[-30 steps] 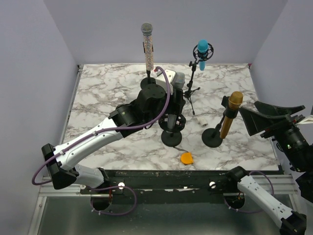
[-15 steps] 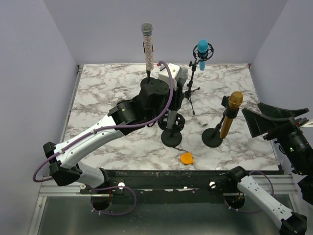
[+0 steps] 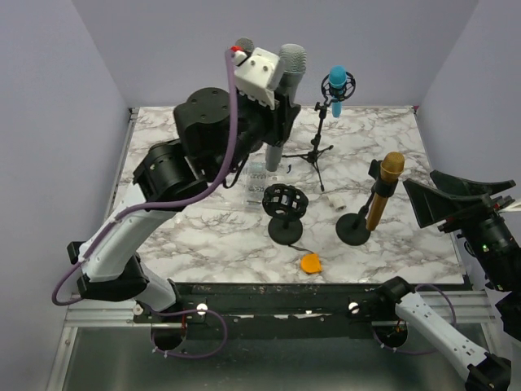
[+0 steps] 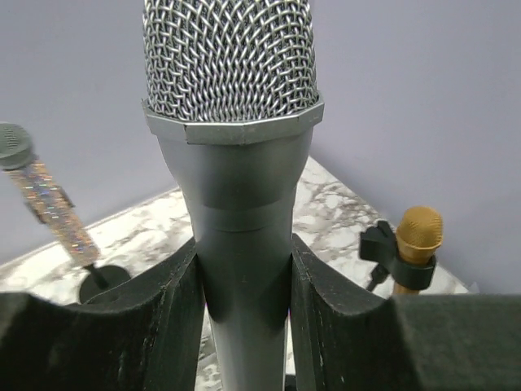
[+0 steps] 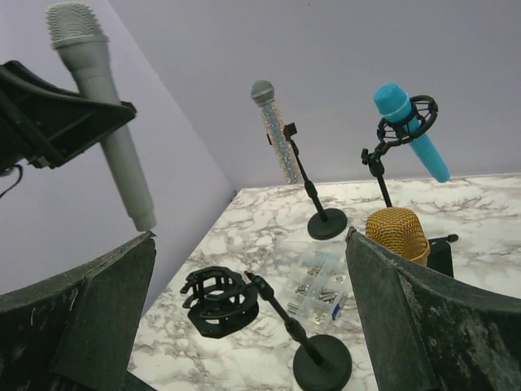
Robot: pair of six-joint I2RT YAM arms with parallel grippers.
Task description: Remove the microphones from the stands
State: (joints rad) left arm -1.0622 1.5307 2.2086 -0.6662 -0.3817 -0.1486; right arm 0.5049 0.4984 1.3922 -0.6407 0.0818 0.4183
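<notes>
My left gripper (image 3: 275,122) is shut on a grey microphone (image 3: 283,98) and holds it upright, high above the marble table. In the left wrist view the microphone (image 4: 232,122) fills the middle, its body pinched between my two black fingers (image 4: 155,326). The black stand with its empty shock-mount ring (image 3: 285,201) sits below on the table; the ring also shows in the right wrist view (image 5: 220,300). The grey microphone (image 5: 102,114) hangs clear above it there. My right gripper (image 3: 456,199) is open and empty at the right edge of the table.
A gold microphone (image 3: 386,187) stands on a round-base stand. A blue microphone (image 3: 336,85) sits in a tripod shock mount at the back. A glittery microphone (image 5: 274,130) stands at the back. A clear box of small parts (image 3: 256,177) and an orange piece (image 3: 310,262) lie on the table.
My left gripper has risen steeply with the grey microphone, lifting it up out of the shock-mount ring. The ring now stands empty. The right arm has not moved.
</notes>
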